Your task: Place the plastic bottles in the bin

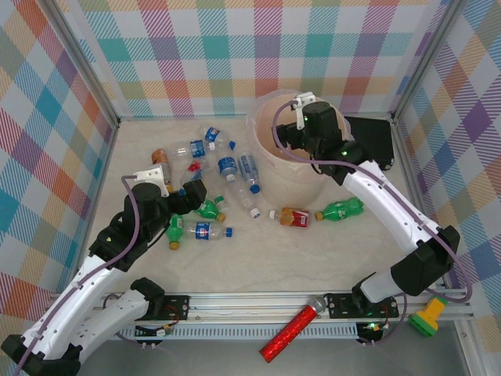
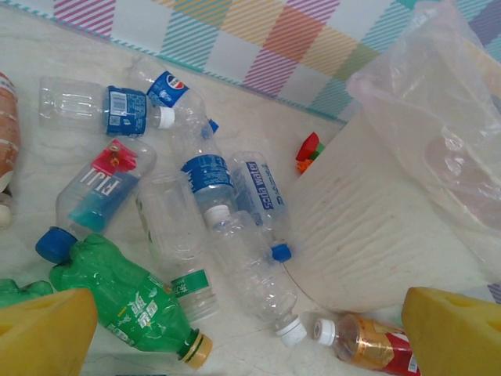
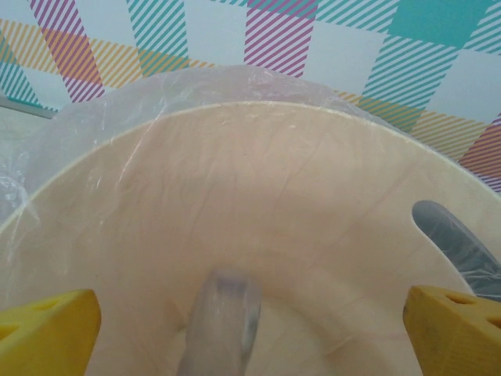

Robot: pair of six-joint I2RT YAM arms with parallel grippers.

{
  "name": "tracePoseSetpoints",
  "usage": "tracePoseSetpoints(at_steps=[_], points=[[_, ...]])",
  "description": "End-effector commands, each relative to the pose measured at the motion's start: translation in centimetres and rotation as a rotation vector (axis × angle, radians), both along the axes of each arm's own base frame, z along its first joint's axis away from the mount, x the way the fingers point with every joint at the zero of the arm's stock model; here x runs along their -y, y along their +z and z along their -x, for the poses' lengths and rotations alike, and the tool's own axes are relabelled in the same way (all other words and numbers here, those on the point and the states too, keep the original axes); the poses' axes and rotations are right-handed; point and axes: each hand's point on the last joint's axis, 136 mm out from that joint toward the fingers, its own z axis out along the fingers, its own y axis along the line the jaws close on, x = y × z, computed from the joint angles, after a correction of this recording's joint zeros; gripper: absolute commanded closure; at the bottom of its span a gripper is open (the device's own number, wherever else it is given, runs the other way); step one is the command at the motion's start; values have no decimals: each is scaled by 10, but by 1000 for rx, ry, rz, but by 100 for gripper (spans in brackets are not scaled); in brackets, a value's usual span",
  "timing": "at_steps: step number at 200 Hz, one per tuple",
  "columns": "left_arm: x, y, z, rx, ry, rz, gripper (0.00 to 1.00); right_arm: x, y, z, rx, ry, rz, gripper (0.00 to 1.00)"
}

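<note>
Right hand [image 3: 252,317] spread above bin [image 3: 313,180]

In my right wrist view a grey blurred shape [image 3: 223,321] stands low inside the bin [image 3: 313,204], too smeared to name and cut by the bottom edge. My right fingers [image 3: 47,329] are just yellow corners, cropped likewise. From above, my right wrist [image 1: 317,125] covers the bin's right side and the fingertips under it. My left fingers [image 2: 43,337] are cropped too; one hides most of a green bottle [image 2: 16,291], the other the base of a brown bottle [image 2: 364,345]. An orange bottle [image 2: 6,125] is cut by the left edge. A small red and green thing [image 2: 311,150] sits half behind the bin; I cannot tell what.
</note>
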Motion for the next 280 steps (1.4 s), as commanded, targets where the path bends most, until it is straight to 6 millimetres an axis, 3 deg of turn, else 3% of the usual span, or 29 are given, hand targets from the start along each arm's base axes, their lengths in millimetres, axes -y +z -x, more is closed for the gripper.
tracePoseSetpoints(at_steps=[1,67,102,134,177,227,254,280], points=[[-5,-4,0,-10,41,16,0,3,25,11,62,2,-52,1],[-24,-55,8,-174,144,-56,0,4,53,46,101,80,-217,1],[-40,-87,13,-287,227,-144,0,4,54,70,58,127,-301,1],[-37,-109,16,-358,235,-133,1,3,45,97,3,188,-389,1],[-29,-134,18,-432,279,-21,2,12,24,120,-6,202,-429,1],[-9,-172,22,-575,377,249,12,21,15,133,-15,203,-406,1],[-11,-176,24,-586,480,401,12,20,17,139,-16,227,-407,1],[-14,-179,25,-592,539,479,13,8,20,152,-37,335,-400,1]])
